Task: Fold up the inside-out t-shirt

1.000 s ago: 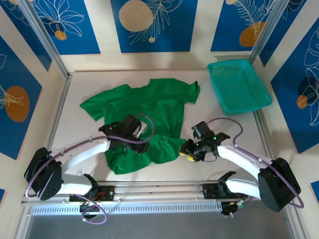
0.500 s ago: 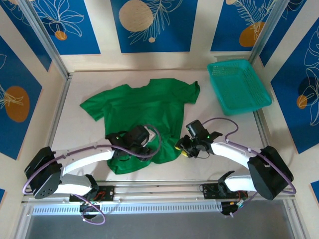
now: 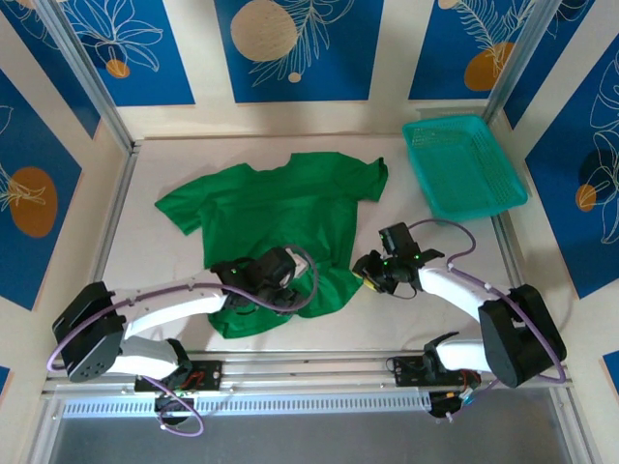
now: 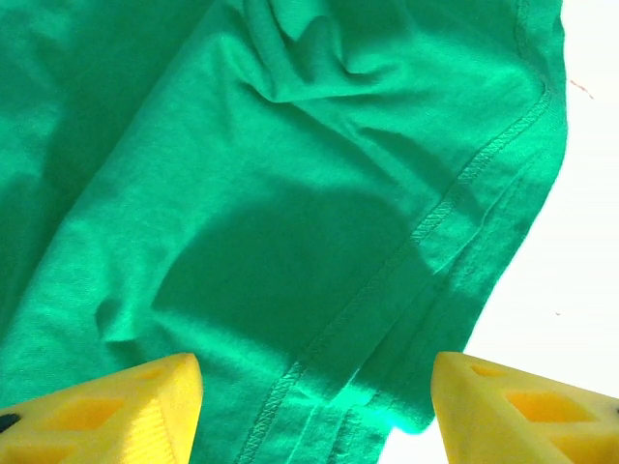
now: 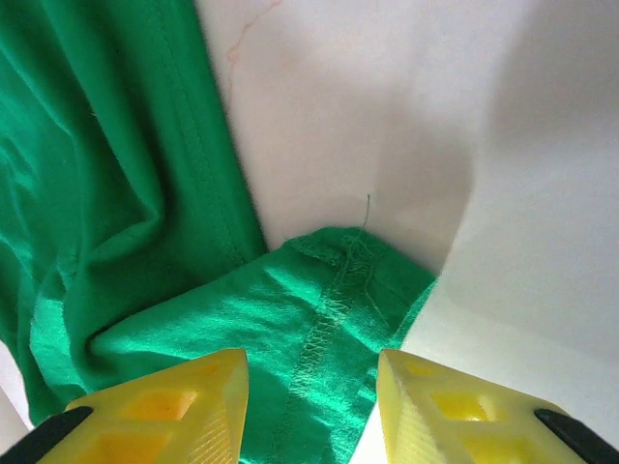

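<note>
The bright green t-shirt lies spread and wrinkled on the white table, sleeves out to left and right. My left gripper hovers low over its near part. In the left wrist view its yellow fingers stand wide apart, open, with the stitched hem below them. My right gripper is at the shirt's near right corner. Between its open yellow fingers lies that corner of the t-shirt with a seam running through it, flat on the table.
A teal mesh basket stands at the back right. Metal frame posts and patterned blue walls close in the table. Bare white table lies left of the shirt, with more between the shirt and the basket.
The left gripper has slid right and nearer along the shirt's lower part. The right gripper went in toward the shirt's corner, then shifted slightly right and away.
</note>
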`<action>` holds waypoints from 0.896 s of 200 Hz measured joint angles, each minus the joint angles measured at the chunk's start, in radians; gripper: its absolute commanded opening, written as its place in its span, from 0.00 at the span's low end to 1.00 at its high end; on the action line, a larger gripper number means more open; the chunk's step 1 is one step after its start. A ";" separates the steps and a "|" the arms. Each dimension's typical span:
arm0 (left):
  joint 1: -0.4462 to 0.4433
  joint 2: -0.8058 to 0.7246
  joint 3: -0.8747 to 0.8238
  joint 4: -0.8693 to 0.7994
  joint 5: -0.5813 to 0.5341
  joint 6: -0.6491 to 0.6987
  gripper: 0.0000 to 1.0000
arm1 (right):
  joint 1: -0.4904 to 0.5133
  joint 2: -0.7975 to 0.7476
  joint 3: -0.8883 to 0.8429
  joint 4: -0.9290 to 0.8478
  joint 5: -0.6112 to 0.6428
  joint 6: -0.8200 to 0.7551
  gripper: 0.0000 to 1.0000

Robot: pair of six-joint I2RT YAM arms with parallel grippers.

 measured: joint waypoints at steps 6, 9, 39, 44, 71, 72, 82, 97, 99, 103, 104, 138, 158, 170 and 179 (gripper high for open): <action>-0.005 0.003 0.000 0.004 0.000 0.000 0.64 | -0.002 0.006 -0.003 0.003 0.000 -0.003 0.40; -0.007 0.005 0.000 0.007 0.000 0.001 0.64 | -0.002 0.009 -0.003 0.004 0.000 -0.004 0.40; -0.027 0.025 0.007 0.022 -0.011 0.008 0.64 | -0.014 0.043 -0.005 0.021 0.000 -0.027 0.39; -0.031 0.030 0.009 0.026 -0.014 0.011 0.64 | -0.016 0.048 -0.005 0.023 0.000 -0.033 0.36; -0.055 0.057 0.032 0.038 -0.029 0.035 0.65 | -0.022 0.064 -0.005 0.038 -0.006 -0.059 0.15; -0.056 0.058 0.032 0.039 -0.030 0.035 0.65 | -0.022 0.064 -0.005 0.039 -0.007 -0.058 0.15; -0.069 0.067 0.045 0.040 -0.047 0.045 0.65 | -0.022 0.069 -0.005 0.043 -0.013 -0.060 0.15; -0.085 0.076 0.060 0.043 -0.076 0.058 0.64 | -0.022 0.074 -0.004 0.048 -0.019 -0.064 0.15; -0.087 0.077 0.061 0.045 -0.080 0.058 0.64 | -0.022 0.074 -0.004 0.048 -0.019 -0.064 0.15; -0.090 0.078 0.064 0.048 -0.086 0.061 0.64 | -0.022 0.074 -0.004 0.048 -0.019 -0.064 0.15; -0.092 0.078 0.064 0.049 -0.089 0.060 0.64 | -0.023 0.074 -0.004 0.048 -0.019 -0.064 0.14; -0.096 0.084 0.071 0.095 -0.112 0.079 0.67 | -0.026 0.068 -0.005 0.054 -0.026 -0.069 0.00; -0.096 0.111 0.076 0.131 -0.111 0.094 0.70 | -0.029 0.018 -0.018 0.053 -0.030 -0.055 0.00; -0.096 0.136 0.079 0.158 -0.102 0.106 0.71 | -0.035 -0.040 -0.029 0.050 -0.035 -0.039 0.00; -0.096 0.156 0.084 0.177 -0.095 0.114 0.72 | -0.038 -0.090 -0.036 0.049 -0.034 -0.026 0.00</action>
